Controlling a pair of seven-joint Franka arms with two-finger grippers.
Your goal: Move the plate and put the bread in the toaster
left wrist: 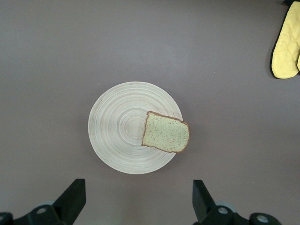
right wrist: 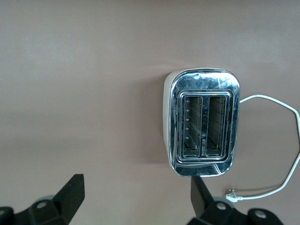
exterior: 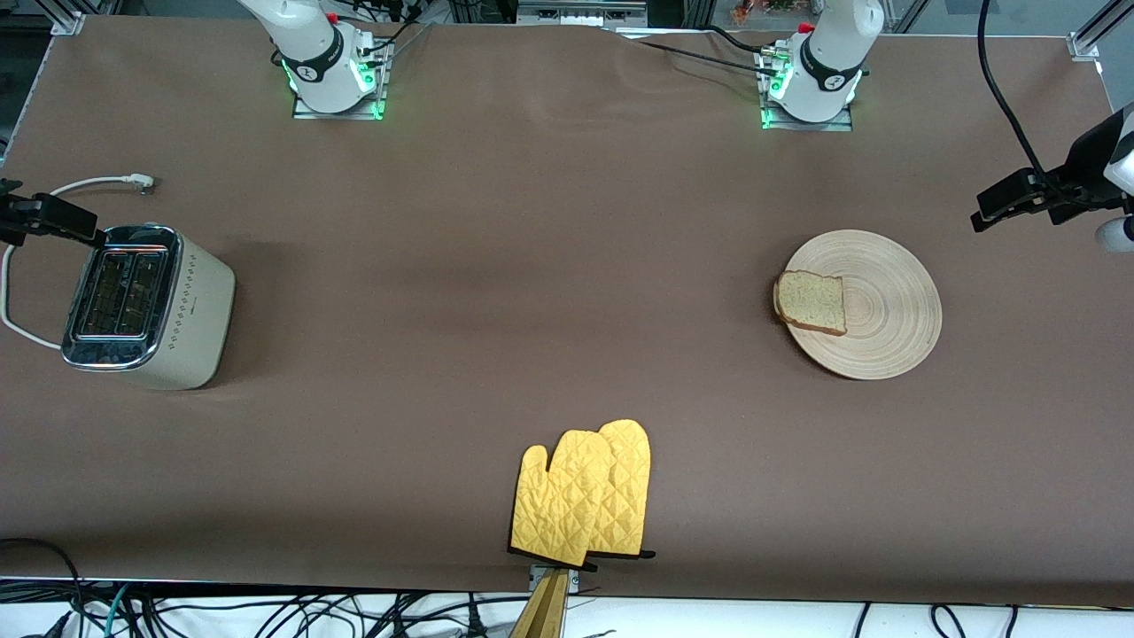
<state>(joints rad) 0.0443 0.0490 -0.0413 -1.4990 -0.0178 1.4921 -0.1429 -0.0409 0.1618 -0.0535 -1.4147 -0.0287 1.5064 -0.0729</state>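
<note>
The pale wooden plate [exterior: 886, 306] [left wrist: 119, 129] lies toward the left arm's end of the table. The bread [exterior: 812, 301] [left wrist: 166, 132] lies flat on the plate's rim on the side toward the table's middle, slightly overhanging. At the right arm's end stands the cream toaster [exterior: 146, 306] [right wrist: 201, 124], chrome top up, both slots bare. My left gripper [exterior: 1001, 206] [left wrist: 139, 192] hangs open in the air beside the plate, holding nothing. The right gripper [exterior: 62, 220] [right wrist: 137, 192] hangs open and bare high above the toaster.
A pair of yellow oven mitts [exterior: 580, 496] [left wrist: 287, 44] lies at the table edge nearest the front camera, midway along it. The toaster's white cord [exterior: 11, 301] [right wrist: 281, 140] loops on the cloth, with its plug [exterior: 137, 183] farther from that camera.
</note>
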